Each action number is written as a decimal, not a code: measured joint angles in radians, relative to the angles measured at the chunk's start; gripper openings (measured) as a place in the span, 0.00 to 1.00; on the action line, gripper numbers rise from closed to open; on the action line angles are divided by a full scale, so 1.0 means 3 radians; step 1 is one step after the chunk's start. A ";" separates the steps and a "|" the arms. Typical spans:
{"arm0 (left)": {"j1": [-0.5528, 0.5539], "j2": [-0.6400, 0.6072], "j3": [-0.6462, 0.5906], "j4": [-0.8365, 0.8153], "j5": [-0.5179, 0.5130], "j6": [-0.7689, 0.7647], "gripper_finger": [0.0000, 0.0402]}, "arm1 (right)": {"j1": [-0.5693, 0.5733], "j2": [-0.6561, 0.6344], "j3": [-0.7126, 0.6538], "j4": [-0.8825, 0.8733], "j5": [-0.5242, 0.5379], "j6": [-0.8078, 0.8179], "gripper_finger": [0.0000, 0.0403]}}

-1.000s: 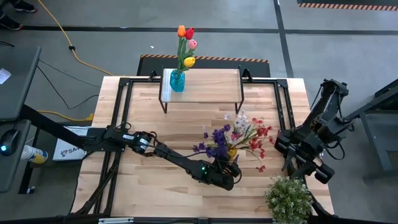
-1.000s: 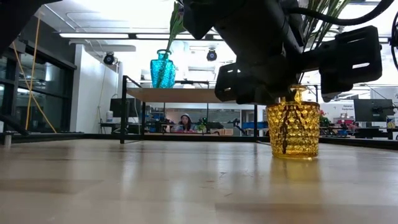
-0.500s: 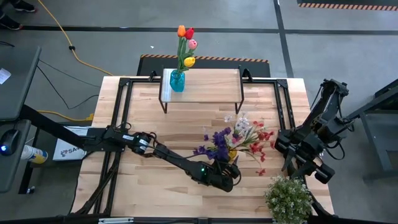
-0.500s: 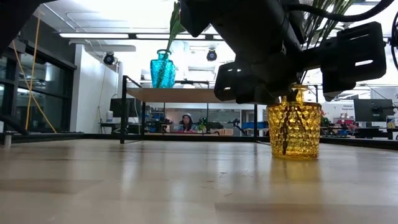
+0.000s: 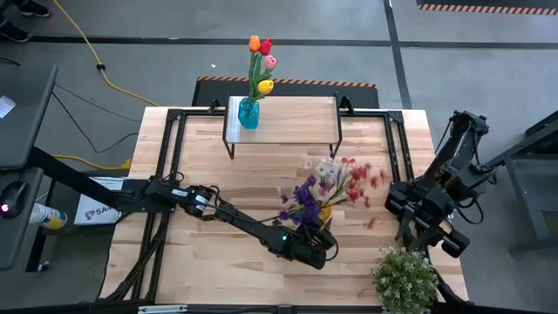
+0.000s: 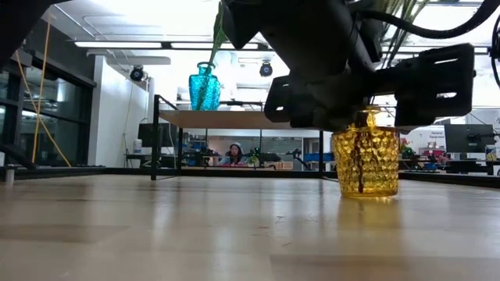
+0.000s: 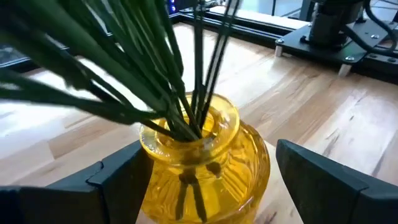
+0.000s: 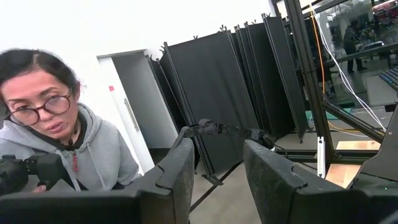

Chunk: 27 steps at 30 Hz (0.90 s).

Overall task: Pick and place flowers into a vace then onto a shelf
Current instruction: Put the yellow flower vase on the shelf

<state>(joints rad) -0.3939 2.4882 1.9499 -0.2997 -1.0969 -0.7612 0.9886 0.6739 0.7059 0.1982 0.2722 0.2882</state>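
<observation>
Left gripper (image 7: pixel 199 186) clamped on yellow vase (image 7: pixel 205 162) of flowers (image 5: pixel 327 187), no legible writing

Yellow vase (image 6: pixel 364 160) still on table, upright; sprays (image 5: pixel 336 183) shifted shelfward.

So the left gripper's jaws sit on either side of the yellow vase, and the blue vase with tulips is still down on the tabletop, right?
Not quite. The high view shows the blue vase with tulips standing on the shelf, not the tabletop. The left gripper does have its jaws either side of the yellow vase.
</observation>
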 joint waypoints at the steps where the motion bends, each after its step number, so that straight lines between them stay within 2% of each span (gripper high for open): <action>1: 0.0001 0.0000 -0.0001 -0.0003 -0.0001 0.0008 0.92 | 0.0000 0.0000 0.0000 0.0000 0.0000 0.0000 0.32; 19: -0.0062 0.0009 -0.0005 0.0010 -0.0144 0.0020 0.92 | 0.0000 0.0000 0.0000 0.0000 0.0009 0.0005 0.32; 27: -0.0063 0.0020 0.0161 -0.0001 -0.0121 0.0485 0.92 | 0.0000 0.0000 0.0000 0.0001 0.0009 0.0003 0.32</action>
<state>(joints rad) -0.4129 2.4943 1.9982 -0.2998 -1.1332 -0.6158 0.9886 0.6739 0.7059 0.1986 0.2749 0.2890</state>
